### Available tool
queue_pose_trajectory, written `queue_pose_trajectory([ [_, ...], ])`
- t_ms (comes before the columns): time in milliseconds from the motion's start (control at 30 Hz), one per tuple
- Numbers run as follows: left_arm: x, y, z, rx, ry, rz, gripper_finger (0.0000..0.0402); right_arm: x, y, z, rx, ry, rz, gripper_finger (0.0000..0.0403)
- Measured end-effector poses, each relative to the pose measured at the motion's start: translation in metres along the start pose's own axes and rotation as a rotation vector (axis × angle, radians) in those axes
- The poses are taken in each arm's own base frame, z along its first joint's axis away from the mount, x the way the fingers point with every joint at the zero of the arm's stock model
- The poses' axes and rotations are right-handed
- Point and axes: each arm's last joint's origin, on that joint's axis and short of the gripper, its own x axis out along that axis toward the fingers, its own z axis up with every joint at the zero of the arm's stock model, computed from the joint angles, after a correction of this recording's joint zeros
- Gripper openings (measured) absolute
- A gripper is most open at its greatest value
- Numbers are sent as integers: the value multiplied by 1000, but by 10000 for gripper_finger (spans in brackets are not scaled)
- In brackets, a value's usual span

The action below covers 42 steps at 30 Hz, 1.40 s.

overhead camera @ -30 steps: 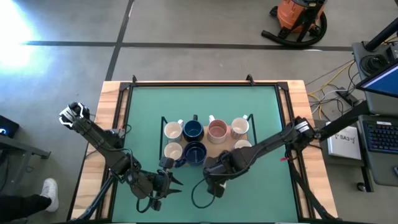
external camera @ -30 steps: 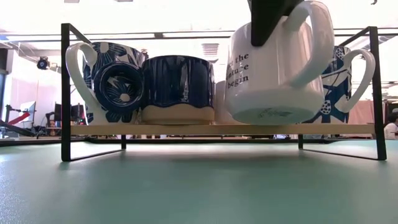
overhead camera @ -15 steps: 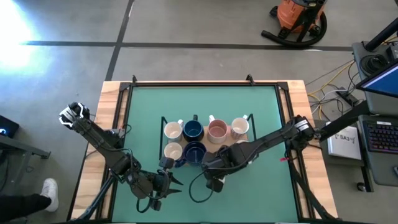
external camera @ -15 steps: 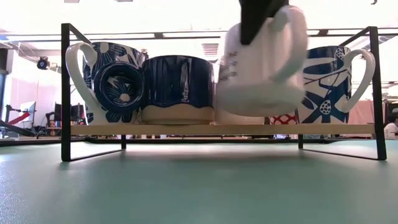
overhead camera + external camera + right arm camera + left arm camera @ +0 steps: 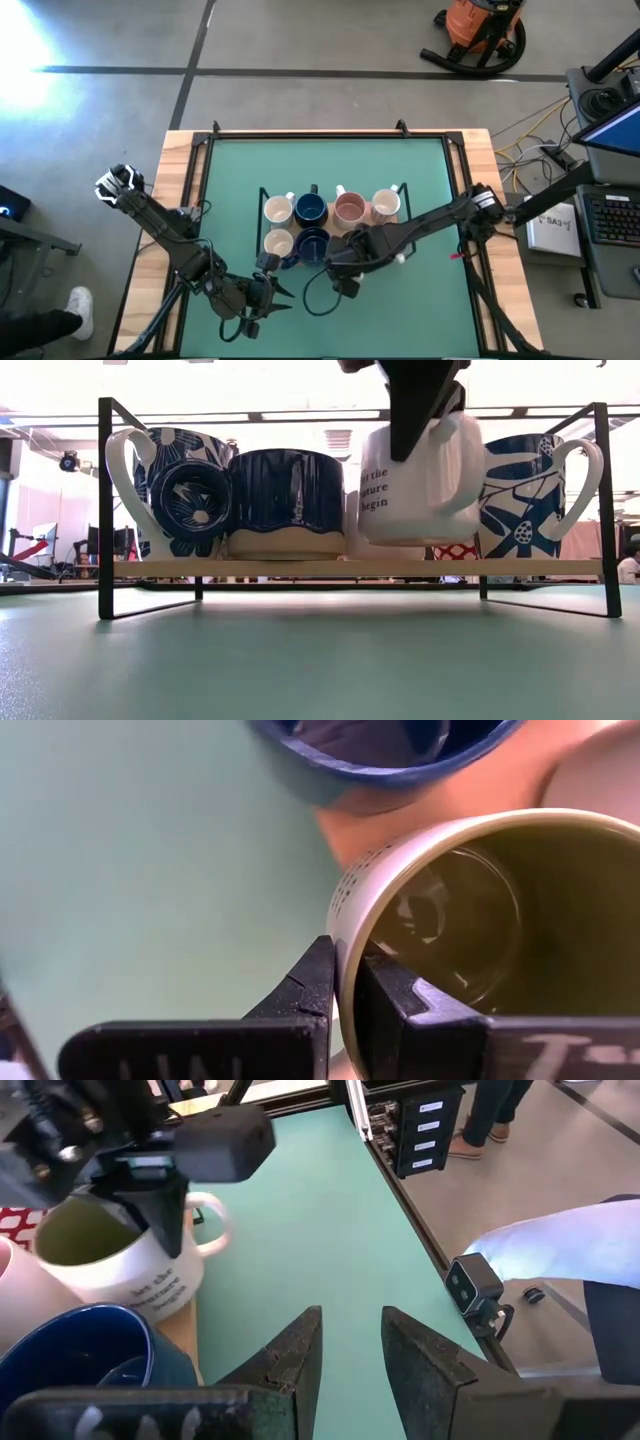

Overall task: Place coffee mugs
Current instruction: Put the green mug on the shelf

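White with an olive-green inside, the lettered mug (image 5: pixel 420 485) hangs just above the wooden rack shelf (image 5: pixel 300 568), its rim pinched between the closed fingers of the right gripper (image 5: pixel 345 985); the left gripper (image 5: pixel 350 1345) waits open near the table's front edge
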Motion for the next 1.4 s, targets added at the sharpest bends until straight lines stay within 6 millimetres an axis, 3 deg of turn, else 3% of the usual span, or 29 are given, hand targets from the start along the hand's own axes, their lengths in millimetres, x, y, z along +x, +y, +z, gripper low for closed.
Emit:
queue_pose_trajectory([
  [300,0,0,0,0,0,0,89,6,-13,7,-8,-2,-41,18],
  [1000,0,0,-1,5,8,2,89,21,-13,4,-50,16,-57,20],
  [1400,0,0,-1,6,11,2,89,20,-12,5,-58,15,-43,83],
])
